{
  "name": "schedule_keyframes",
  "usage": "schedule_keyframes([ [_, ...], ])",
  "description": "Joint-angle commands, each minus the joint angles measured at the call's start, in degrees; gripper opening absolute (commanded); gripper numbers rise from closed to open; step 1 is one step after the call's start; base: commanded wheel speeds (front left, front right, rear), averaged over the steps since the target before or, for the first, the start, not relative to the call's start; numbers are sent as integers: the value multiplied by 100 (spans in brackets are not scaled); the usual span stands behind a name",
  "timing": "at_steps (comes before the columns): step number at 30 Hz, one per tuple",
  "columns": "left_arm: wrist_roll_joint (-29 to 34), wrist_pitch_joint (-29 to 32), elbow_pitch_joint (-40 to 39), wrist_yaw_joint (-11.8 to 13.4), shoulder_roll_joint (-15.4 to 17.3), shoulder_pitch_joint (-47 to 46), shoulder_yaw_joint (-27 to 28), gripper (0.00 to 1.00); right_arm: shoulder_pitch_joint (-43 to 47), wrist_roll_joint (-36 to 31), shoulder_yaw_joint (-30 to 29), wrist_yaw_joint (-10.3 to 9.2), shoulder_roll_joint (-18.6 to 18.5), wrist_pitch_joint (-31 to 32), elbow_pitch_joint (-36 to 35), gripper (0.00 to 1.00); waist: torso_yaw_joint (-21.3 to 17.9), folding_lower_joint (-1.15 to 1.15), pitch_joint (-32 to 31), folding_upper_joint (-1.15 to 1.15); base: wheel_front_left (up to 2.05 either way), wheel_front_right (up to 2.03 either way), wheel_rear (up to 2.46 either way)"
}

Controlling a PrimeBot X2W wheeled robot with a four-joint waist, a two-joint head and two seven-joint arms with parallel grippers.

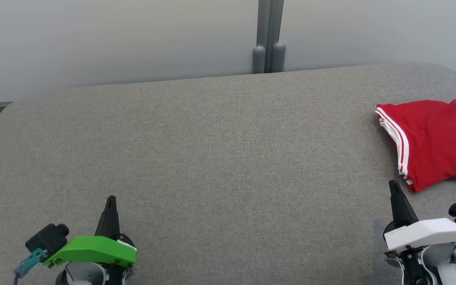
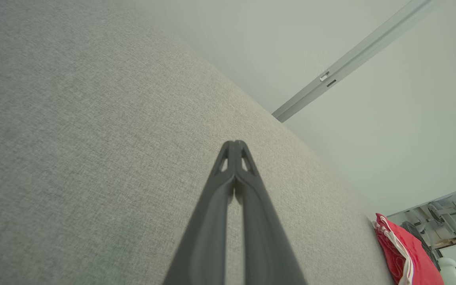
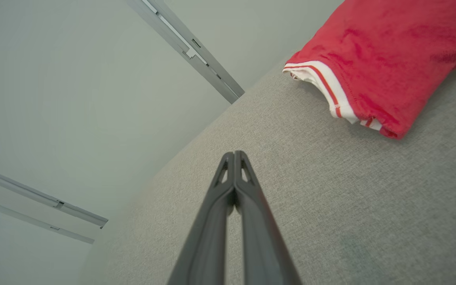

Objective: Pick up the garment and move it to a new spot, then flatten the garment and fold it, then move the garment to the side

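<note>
The garment (image 1: pixel 437 138) is red with white and red striped trim, lying folded in a bundle at the right side of the grey fabric surface (image 1: pixel 220 158). It also shows as a red bundle (image 2: pixel 402 253) at the lower right of the left wrist view and fills the upper right of the right wrist view (image 3: pixel 390 51). My left gripper (image 1: pixel 111 200) rests shut at the lower left, far from the garment, fingertips touching (image 2: pixel 234 143). My right gripper (image 1: pixel 392 184) is shut and empty, just short of the garment's near striped corner, tips pressed together (image 3: pixel 234 153).
A pale wall with a grey vertical post (image 1: pixel 268 35) stands behind the surface's far edge. The surface has rounded corners at the far left and far right. Room equipment (image 2: pixel 441 217) shows beyond the garment in the left wrist view.
</note>
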Motion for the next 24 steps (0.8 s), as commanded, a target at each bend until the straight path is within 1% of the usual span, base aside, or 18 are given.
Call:
schedule_keyframes([
  [1,-150,21,-60,-50,5,-173,60,0,-158,184,-41,1,-31,36,-45,0,-3,0,0,0,0,0,0],
  [24,-1565,376,47,-264,-61,-424,274,0,-298,1742,-304,2,-43,437,108,0,-61,0,-2,0,0,0,0],
])
